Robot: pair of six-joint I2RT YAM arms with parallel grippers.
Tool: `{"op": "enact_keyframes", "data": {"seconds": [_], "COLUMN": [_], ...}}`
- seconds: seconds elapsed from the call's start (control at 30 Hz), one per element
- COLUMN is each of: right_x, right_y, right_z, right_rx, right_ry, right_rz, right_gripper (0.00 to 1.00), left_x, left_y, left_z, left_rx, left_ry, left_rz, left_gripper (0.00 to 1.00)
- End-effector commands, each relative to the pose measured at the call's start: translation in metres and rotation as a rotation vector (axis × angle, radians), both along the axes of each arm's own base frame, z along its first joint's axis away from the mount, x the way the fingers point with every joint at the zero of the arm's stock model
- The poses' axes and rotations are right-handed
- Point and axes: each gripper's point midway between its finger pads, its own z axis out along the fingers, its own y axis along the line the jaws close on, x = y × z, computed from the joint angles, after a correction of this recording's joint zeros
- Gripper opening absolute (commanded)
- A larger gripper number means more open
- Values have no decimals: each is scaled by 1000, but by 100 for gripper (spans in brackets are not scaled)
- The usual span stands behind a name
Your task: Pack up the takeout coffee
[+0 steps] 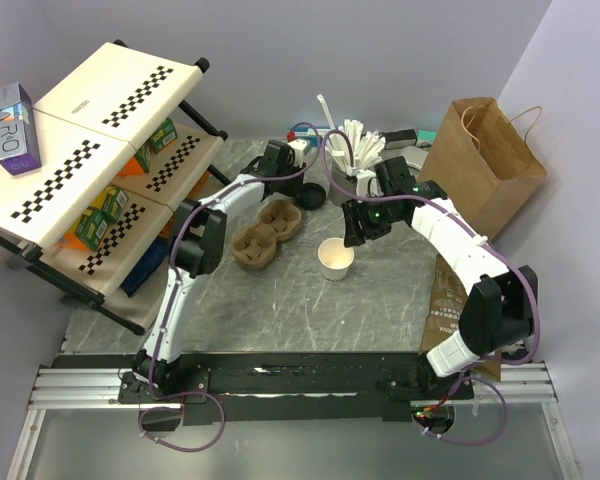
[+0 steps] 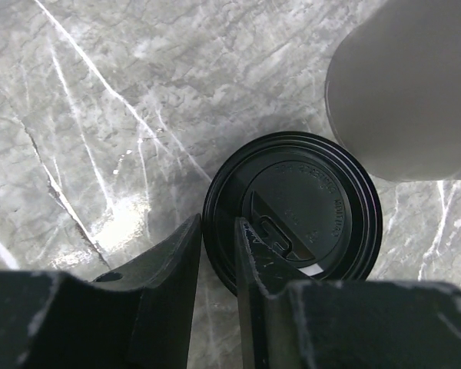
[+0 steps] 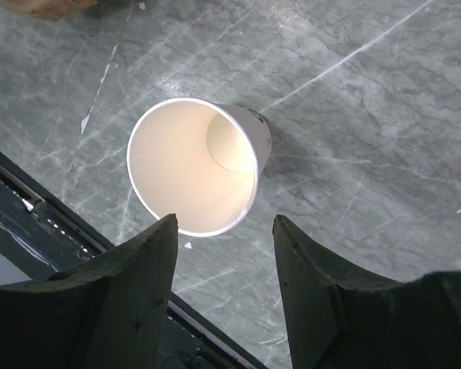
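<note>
The white paper cup [image 1: 336, 258] [image 3: 192, 165] stands upright and uncovered on the marble table, its tan inside showing. My right gripper [image 1: 356, 233] [image 3: 225, 223] hovers open just above and beside it, holding nothing; the cup's rim lies beyond the left fingertip. The black lid [image 1: 314, 196] [image 2: 303, 211] lies flat on the table farther back. My left gripper [image 1: 300, 183] [image 2: 217, 221] is down at the lid's near edge, jaws narrow, with one finger outside the rim and the other on top of the lid.
A brown pulp cup carrier [image 1: 270, 232] sits left of the cup. A grey cup of white sticks [image 1: 352, 152] [image 2: 407, 84] stands just to the right of the lid. An upright brown paper bag [image 1: 485, 165] is at the back right, a checkered shelf [image 1: 110, 150] on the left.
</note>
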Motion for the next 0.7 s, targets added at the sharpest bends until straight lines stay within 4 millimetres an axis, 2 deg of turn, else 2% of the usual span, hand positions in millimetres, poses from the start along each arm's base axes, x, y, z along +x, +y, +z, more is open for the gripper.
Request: {"op": "enact_keyframes", "data": {"seconds": [0.0, 0.43, 0.53, 0.67], "right_x": [-3, -2, -2, 0], "right_y": [1, 1, 1, 0], "right_z": [12, 13, 16, 19], "right_rx": [19, 18, 18, 14], "right_ry": [-28, -34, -42, -60], "right_rz": [-5, -7, -5, 1], "right_gripper": [60, 60, 60, 60], "left_x": [-2, -3, -2, -4], "left_y": [-6, -5, -4, -5], "left_z": [4, 3, 8, 24], "left_rx": [-2, 20, 22, 9], "left_ry": [-12, -17, -25, -43], "left_rz": [7, 21, 25, 12], "left_gripper": [28, 13, 7, 1]}}
